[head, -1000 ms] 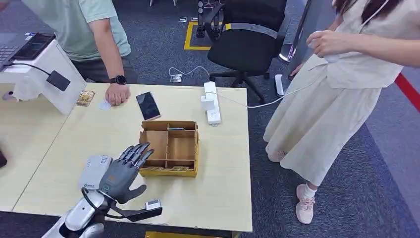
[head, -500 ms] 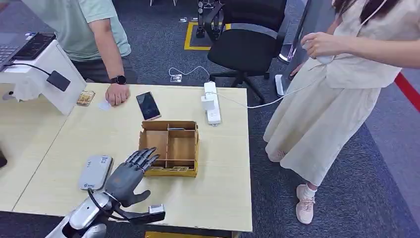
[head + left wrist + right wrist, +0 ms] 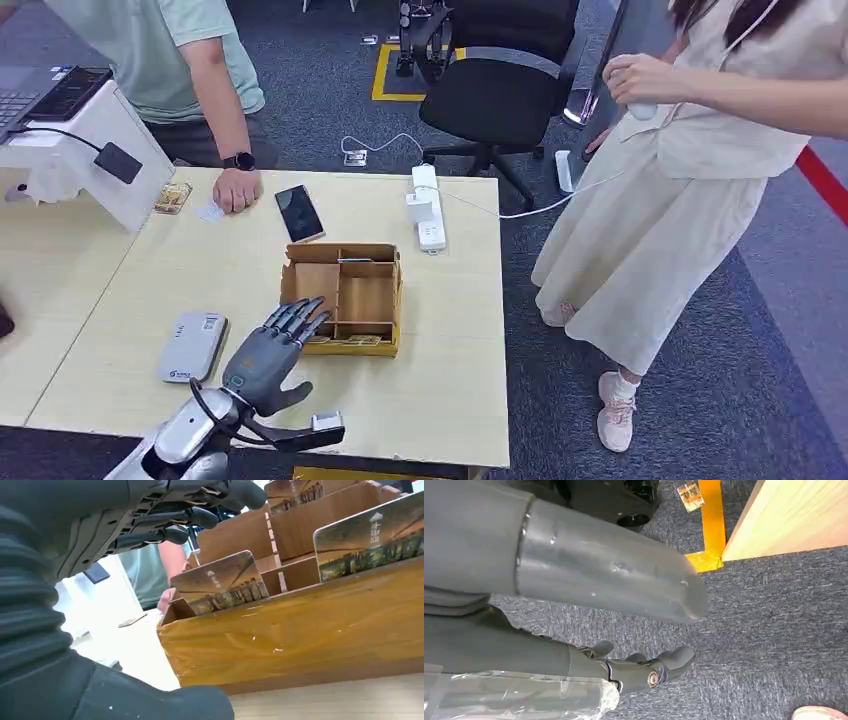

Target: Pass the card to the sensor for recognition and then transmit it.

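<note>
Left robot hand spread beside box; two cards upright.

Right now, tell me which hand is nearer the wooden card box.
Left. The left hand hovers over the table with its fingertips at the front left corner of the card box. The right hand hangs beside the table, above the carpet.

No text was legible; the cards in the box bore tiny unreadable white characters.
</note>
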Available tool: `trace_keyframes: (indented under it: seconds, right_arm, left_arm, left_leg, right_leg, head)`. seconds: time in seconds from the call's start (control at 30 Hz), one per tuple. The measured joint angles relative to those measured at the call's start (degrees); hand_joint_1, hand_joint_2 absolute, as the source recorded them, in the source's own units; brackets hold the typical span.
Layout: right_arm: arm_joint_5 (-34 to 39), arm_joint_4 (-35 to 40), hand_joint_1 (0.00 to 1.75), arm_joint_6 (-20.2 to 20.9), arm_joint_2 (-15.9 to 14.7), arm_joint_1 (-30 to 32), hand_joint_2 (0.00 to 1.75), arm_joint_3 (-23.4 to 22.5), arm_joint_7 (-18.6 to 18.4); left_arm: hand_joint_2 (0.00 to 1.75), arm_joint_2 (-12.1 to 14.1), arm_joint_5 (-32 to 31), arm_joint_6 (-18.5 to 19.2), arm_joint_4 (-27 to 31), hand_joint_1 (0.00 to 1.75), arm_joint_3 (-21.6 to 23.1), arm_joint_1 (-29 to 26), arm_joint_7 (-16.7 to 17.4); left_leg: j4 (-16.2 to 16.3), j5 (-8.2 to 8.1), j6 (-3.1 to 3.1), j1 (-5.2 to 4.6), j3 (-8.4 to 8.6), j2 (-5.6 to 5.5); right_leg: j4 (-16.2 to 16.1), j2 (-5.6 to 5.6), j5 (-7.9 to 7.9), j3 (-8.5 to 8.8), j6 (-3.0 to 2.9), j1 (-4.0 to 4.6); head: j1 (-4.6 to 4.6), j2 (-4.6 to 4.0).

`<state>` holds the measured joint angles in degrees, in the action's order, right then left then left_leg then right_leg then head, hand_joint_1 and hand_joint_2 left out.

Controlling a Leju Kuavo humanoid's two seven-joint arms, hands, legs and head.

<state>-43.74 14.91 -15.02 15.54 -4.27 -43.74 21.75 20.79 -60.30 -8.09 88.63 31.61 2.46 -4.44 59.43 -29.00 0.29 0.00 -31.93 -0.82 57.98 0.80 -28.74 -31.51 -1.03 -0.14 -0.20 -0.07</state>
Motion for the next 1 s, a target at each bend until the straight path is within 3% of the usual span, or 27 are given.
trace_keyframes:
  seconds: [0.17,0.2,0.47,0.77,1.0]
  right_arm:
    - [0.0,0.0,0.0,0.0,0.0,0.0,0.0,0.2,0.0]
    - [0.0,0.0,0.0,0.0,0.0,0.0,0.0,0.26,0.0]
    - [0.02,-0.02,0.0,-0.02,0.0,0.02,0.0,0.72,-0.02]
    - [0.55,-0.02,0.0,0.0,0.0,0.04,0.0,0.77,0.0]
    - [0.81,-0.02,0.0,0.0,0.0,0.1,0.0,0.79,0.0]
  left_arm:
    - [1.75,-0.33,-1.18,-0.81,-0.39,0.05,0.07,0.17,0.07]
    - [1.75,-0.42,-1.55,-1.14,-0.48,1.75,0.11,0.27,0.09]
    - [1.75,-1.38,-3.78,-5.29,-0.85,1.75,0.96,1.27,-0.02]
    - [1.75,-1.9,-6.19,-5.2,-1.51,1.75,1.79,2.78,1.4]
    - [1.75,-1.88,-5.58,-2.38,-2.58,1.75,3.15,3.62,1.44]
  left_leg:
    - [0.0,0.0,0.0,0.0,0.0,0.0]
    - [0.0,0.0,0.0,0.0,0.0,0.0]
    - [0.0,0.0,0.0,0.0,0.0,0.0]
    - [0.01,0.0,0.0,0.0,0.0,0.0]
    - [0.01,0.0,0.0,0.0,0.0,0.01]
  right_leg:
    - [0.0,0.0,0.0,0.0,0.0,0.0]
    - [0.0,0.0,0.0,0.0,0.0,0.0]
    - [0.0,0.0,0.0,0.0,0.0,0.0]
    - [0.0,-0.01,0.0,0.0,0.0,0.0]
    - [0.0,0.01,0.0,0.0,0.0,0.0]
  head:
    - [-0.02,0.0]
    - [-0.02,0.02]
    - [0.0,0.02]
    - [0.0,0.0]
    - [-0.02,0.0]
